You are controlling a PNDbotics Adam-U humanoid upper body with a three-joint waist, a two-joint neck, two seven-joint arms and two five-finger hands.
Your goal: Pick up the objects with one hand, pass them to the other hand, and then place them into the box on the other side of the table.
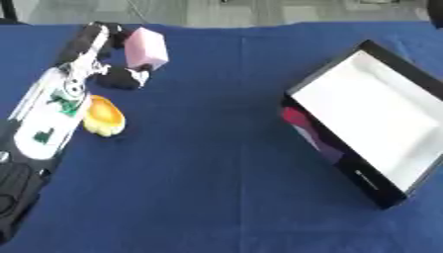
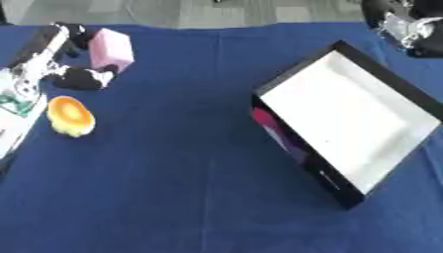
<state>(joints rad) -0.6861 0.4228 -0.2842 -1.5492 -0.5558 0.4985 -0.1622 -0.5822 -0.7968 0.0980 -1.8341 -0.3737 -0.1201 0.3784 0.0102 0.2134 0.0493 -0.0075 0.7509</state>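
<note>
With the left hand (image 1: 108, 54) curled around the pink block (image 1: 145, 48) far left of the box (image 1: 370, 112), lift it straight, clear of the yellow thing (image 1: 104, 115), then meet the right hand (image 2: 407, 27), fingers unclear.

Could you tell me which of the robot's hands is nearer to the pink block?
Left. The left hand touches the pink block; the right hand hangs far across, beyond the box.
</note>
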